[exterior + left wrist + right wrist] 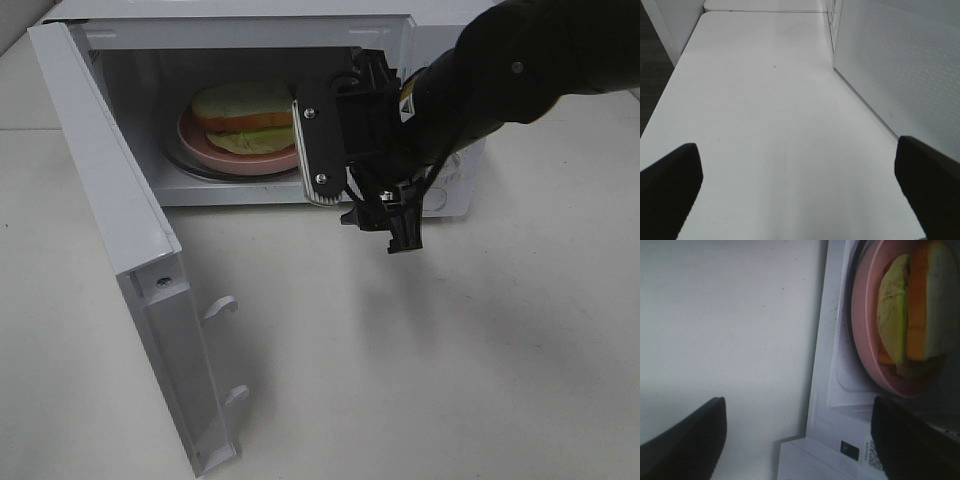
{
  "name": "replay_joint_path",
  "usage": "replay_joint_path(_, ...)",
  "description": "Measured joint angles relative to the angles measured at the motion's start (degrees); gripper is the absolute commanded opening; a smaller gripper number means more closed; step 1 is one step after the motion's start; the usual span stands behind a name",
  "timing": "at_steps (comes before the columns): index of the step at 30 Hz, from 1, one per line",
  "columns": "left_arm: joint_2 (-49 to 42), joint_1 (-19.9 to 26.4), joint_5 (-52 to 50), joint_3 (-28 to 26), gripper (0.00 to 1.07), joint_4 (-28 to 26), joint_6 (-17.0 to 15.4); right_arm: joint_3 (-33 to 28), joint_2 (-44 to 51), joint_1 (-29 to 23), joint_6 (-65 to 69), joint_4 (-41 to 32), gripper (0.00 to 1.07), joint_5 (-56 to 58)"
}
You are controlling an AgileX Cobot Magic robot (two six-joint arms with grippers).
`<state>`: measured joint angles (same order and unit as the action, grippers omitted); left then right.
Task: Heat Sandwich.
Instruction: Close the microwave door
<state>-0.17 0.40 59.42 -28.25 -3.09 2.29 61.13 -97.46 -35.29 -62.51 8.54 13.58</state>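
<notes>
The sandwich (245, 115), white bread with green lettuce and an orange layer, lies on a round pink plate (212, 150) inside the open microwave (250, 10). My right gripper (360, 185) hangs just outside the cavity's right front, turned on its side, open and empty. In the right wrist view the sandwich (920, 305) and plate (864, 330) sit beyond the spread gripper (800, 440), apart from it. My left gripper (800, 185) appears only in the left wrist view, open with nothing between its fingers, over bare table beside the microwave's perforated wall (900, 65).
The microwave door (110, 200) stands swung wide toward the front left, its latch hooks (220, 305) pointing right. The plate rests on the glass turntable (185, 168). White tabletop (450, 350) spreads in front of the microwave.
</notes>
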Motion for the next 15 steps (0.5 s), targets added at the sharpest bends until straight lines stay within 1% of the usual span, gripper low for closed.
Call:
replay_joint_path(4, 0.00, 0.00, 0.00, 0.00, 1.04, 0.00, 0.00, -5.90, 5.96, 0.00, 0.29, 0.00, 0.76, 0.00)
replay_joint_path(6, 0.00, 0.00, 0.00, 0.00, 1.04, 0.00, 0.00, -6.70, 6.93, 0.00, 0.63, 0.00, 0.76, 0.00)
replay_joint_path(8, 0.00, 0.00, 0.00, 0.00, 1.04, 0.00, 0.00, -8.71, 9.40, 0.00, 1.38, 0.00, 0.76, 0.00)
replay_joint_path(9, 0.00, 0.00, 0.00, 0.00, 1.04, 0.00, 0.00, -10.66, 11.86, 0.00, 1.89, 0.00, 0.76, 0.00)
replay_joint_path(11, 0.00, 0.00, 0.00, 0.00, 1.04, 0.00, 0.00, -11.40, 12.89, 0.00, 2.41, 0.00, 0.76, 0.00)
replay_joint_path(14, 0.00, 0.00, 0.00, 0.00, 1.04, 0.00, 0.00, -14.67, 17.82, 0.00, 4.58, -0.06, 0.76, 0.29)
replay_joint_path(15, 0.00, 0.00, 0.00, 0.00, 1.04, 0.00, 0.00, -14.67, 17.82, 0.00, 4.58, -0.06, 0.76, 0.29)
